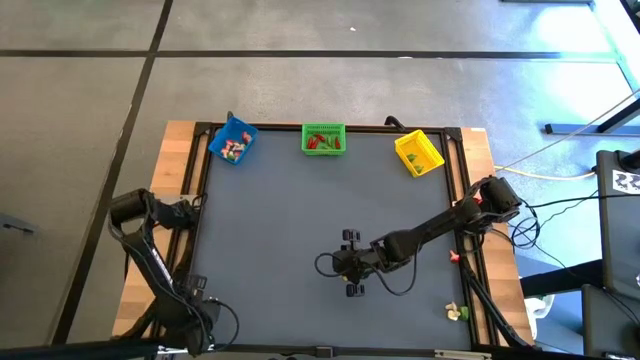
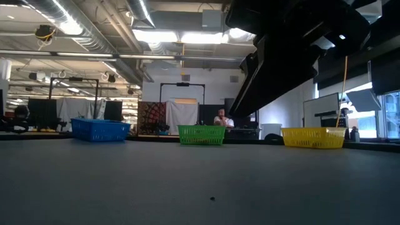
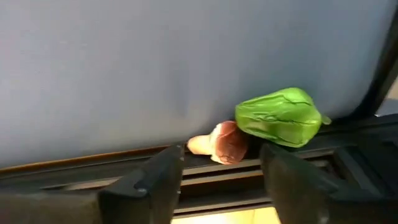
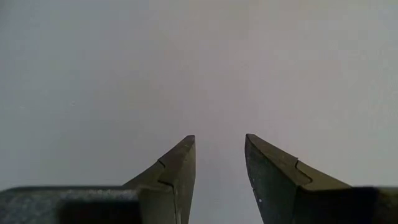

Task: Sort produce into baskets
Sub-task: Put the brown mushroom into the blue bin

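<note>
**Baskets nearly loaded, stragglers left at the worktop's edge**

Sorting looks close to done, I'd say, with the left arm in the middle of a pick and the right one idle. Right tool hangs over the bare middle of the grey worktop, low centre of the high frame, fingers parted and nothing between them; its wrist camera shows only blank mat ahead. Left tool is reaching down at the lower left of the high view, open too and empty, and its wrist camera looks at a green pepper-like piece touching a small brownish mushroom-like piece, both against the mat's dark border.

Along the top edge sit three baskets. Blue basket, upper left, holds a mix of red and whitish bits. Green basket, centre, carries red and green pieces. Yellow basket, upper right, shows something small and green inside; I can't make out more.

A pale-green piece lies at the lower right edge of the worktop, well apart from every basket. After the current pick, I reckon, one arm must reach for it and close gently: tiny, and near the rim.
</note>
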Available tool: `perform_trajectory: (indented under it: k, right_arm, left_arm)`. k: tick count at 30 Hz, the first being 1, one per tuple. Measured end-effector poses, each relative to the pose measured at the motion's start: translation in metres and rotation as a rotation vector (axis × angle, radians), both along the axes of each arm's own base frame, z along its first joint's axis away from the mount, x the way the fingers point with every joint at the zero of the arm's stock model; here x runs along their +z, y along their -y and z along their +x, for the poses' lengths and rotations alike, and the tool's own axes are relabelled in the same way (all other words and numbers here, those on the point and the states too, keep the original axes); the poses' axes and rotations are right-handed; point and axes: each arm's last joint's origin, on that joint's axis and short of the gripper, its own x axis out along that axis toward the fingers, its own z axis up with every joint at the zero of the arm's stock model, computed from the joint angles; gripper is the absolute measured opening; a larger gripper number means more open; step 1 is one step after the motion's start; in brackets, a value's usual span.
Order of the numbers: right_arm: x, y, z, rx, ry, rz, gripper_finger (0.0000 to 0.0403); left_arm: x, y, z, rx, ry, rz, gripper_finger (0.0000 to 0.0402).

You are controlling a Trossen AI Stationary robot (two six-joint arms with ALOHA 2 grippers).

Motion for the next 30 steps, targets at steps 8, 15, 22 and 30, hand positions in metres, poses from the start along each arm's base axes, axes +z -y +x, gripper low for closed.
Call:
perform_trajectory:
  k: [8, 15, 22, 30]
  right_arm:
    - [0.0, 0.0, 0.0, 0.004, 0.0, -0.003, 0.0138]
    - [0.0, 0.0, 0.0, 0.006, 0.0, -0.006, 0.0138]
    - [0.0, 0.0, 0.0, 0.006, 0.001, -0.007, 0.0138]
    - [0.0, 0.0, 0.0, 0.018, 0.006, -0.015, 0.0138]
  left_arm:
    - [-0.011, 0.002, -0.003, -0.049, -0.026, 0.035, 0.0208]
    - [-0.012, 0.002, -0.004, -0.084, -0.022, 0.018, 0.0179]
    - [-0.012, 0.004, -0.004, -0.083, -0.017, 0.011, 0.0102]
    - [-0.012, 0.004, -0.002, -0.096, -0.014, -0.007, 0.0052]
